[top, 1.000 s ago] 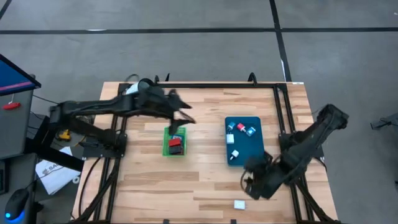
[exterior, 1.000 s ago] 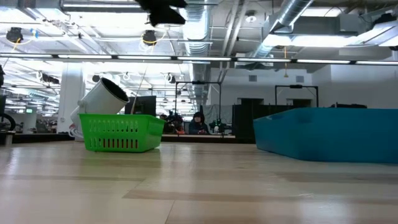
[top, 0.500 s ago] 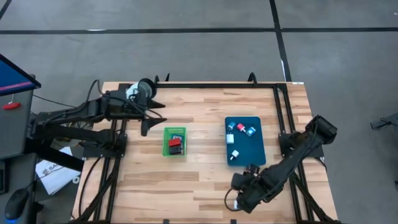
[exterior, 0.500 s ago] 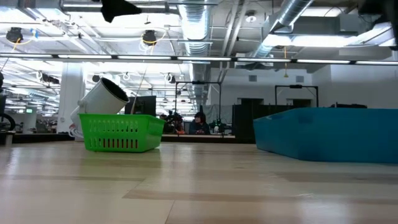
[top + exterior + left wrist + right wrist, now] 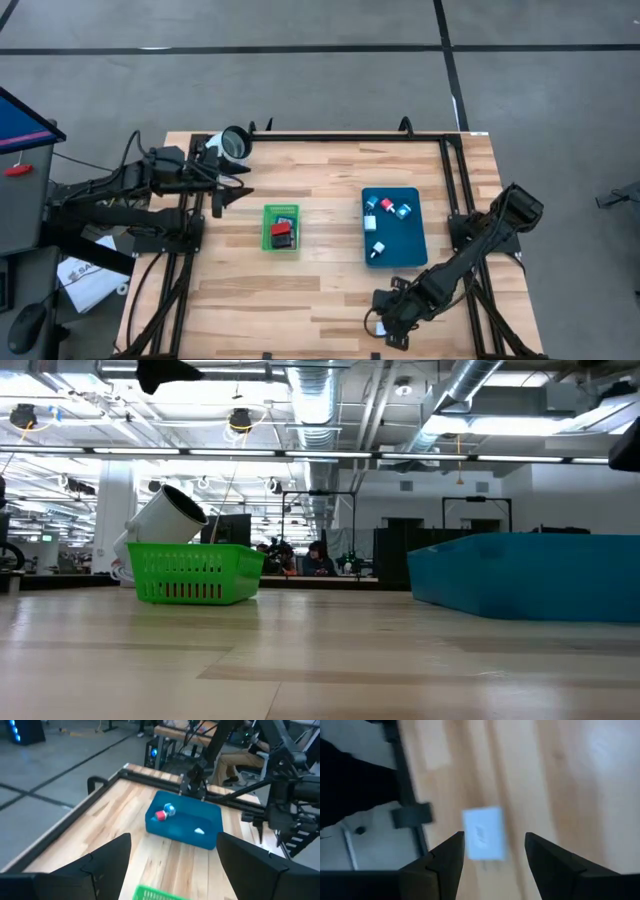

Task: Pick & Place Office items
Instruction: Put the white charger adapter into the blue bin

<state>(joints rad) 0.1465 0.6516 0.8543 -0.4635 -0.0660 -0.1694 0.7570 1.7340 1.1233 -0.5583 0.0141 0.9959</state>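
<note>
White block (image 5: 483, 833) lying loose near table (image 5: 330, 290) edge, framed between wide-spread right pincer (image 5: 492, 862) fingers; risks skidding off that edge if nudged off-centre; left pincer (image 5: 172, 865), also wide, parked far from block, empty.

Even, bright overhead light, soft shadows; right wrist view heavily motion-blurred, ceiling lamps glaring.

Two trays: green (image 5: 281, 229), blue (image 5: 394, 226). One white cylinder (image 5: 232, 142). Two arms.
</note>
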